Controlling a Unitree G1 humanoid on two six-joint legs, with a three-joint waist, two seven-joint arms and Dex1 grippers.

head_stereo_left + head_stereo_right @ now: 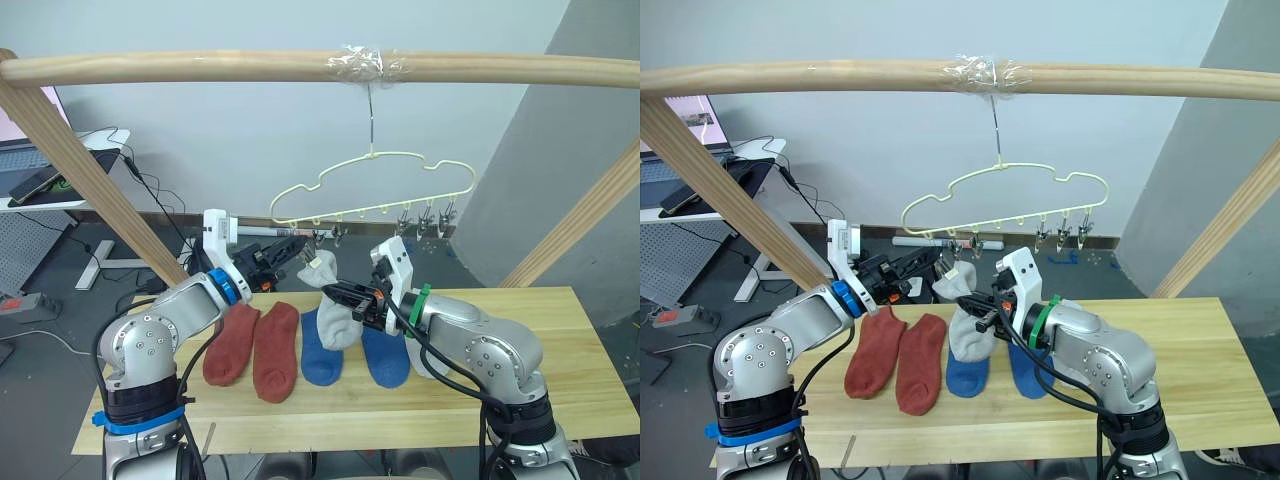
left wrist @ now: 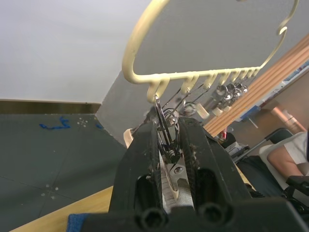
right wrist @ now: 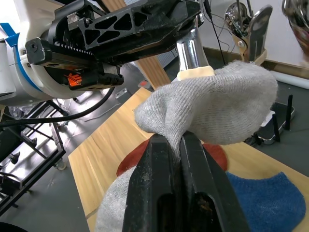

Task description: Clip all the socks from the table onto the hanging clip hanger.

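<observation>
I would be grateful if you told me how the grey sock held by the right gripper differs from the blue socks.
The light grey fabric sock is pinched in the right gripper, its top lifted towards the hanger clips; the two blue socks lie flat on the wooden table, ungripped. Colour differs too. All look like similar short ankle socks.

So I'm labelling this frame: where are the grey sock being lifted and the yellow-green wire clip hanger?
Light grey fabric sock [image 3: 212, 104], right wrist view, bunched upper part.
Pale yellow-green wire clip hanger [image 1: 372, 158], left eye view, top wire.

Wooden pole [image 1: 200, 68] above clip hanger [image 1: 372, 185]
</observation>
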